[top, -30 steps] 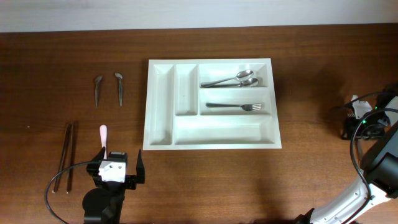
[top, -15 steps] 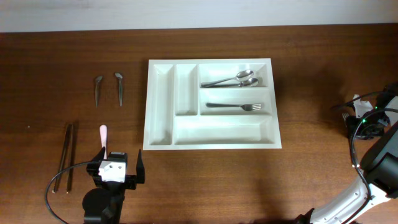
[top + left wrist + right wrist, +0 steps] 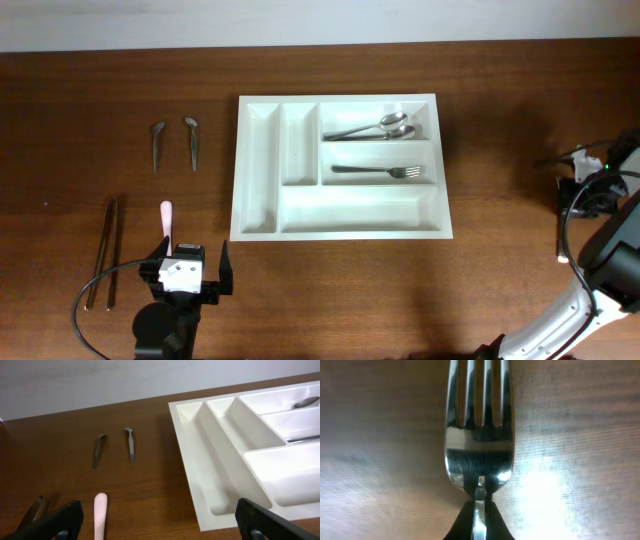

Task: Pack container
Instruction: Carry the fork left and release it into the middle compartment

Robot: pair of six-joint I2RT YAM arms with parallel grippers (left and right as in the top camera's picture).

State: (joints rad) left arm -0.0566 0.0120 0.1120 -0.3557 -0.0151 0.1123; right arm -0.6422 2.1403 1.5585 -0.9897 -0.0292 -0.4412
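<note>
Midway along the bench [image 3: 500, 290], the white cutlery tray [image 3: 350, 212] is lying flat, with two spoons [image 3: 372, 127] resting in its farthest crosswise compartment and a packed fork [image 3: 375, 171] in the next one. Near the front left, the left gripper [image 3: 186, 268] is hovering with its fingers [image 3: 50, 522] spread wide and holding nothing, a pink handle [image 3: 100, 510] just ahead. Far right, the right gripper [image 3: 588, 195] is pinching a fork [image 3: 479, 435] by its neck, fingers [image 3: 462, 529] narrowed around it.

The brown wooden table [image 3: 500, 285] carries the white container [image 3: 340, 236]. Left of the container lie two small metal utensils [image 3: 158, 146]. Left of its near corner lie a pink-handled utensil [image 3: 166, 216] and, farther out, two dark sticks [image 3: 106, 245].
</note>
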